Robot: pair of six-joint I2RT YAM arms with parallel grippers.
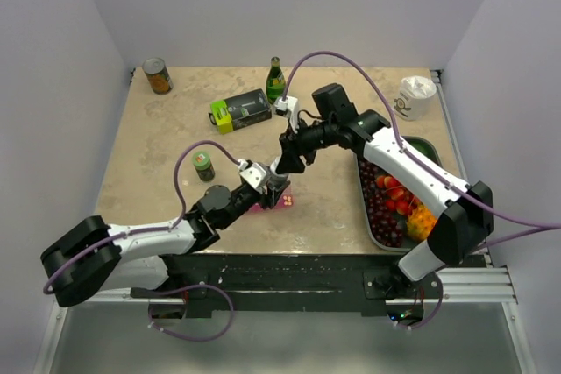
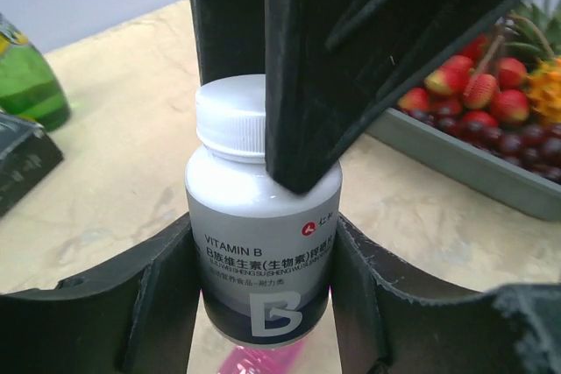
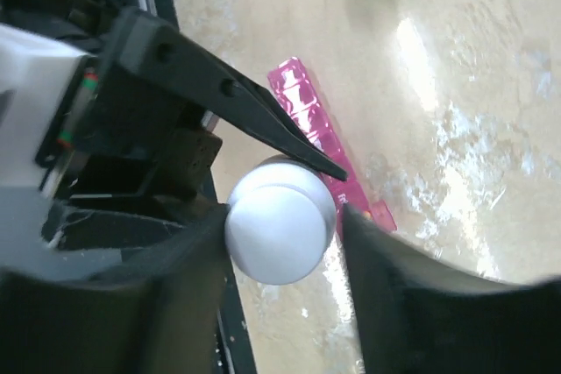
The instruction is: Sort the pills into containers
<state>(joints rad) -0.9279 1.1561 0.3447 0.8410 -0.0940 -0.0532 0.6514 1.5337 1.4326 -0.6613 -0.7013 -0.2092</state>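
Note:
A white vitamin B bottle (image 2: 263, 243) with a white cap (image 2: 230, 116) stands upright between the fingers of my left gripper (image 2: 263, 256), which is shut on its body. My right gripper (image 3: 285, 216) comes down from above and is partly open round the cap (image 3: 279, 234). In the top view both grippers meet at the table's front centre, left (image 1: 273, 185) below right (image 1: 287, 164). The pink pill-organiser strip (image 1: 279, 205) lies flat on the table under the bottle; it also shows in the right wrist view (image 3: 307, 116) and the left wrist view (image 2: 254, 361). No loose pills show.
A dark fruit tray (image 1: 362, 183) stands at the right. A small green-capped bottle (image 1: 203, 165) stands left of the grippers. A green glass bottle (image 1: 275, 81), a black-green box (image 1: 241, 111), a can (image 1: 158, 76) and a white cup (image 1: 415, 96) stand at the back.

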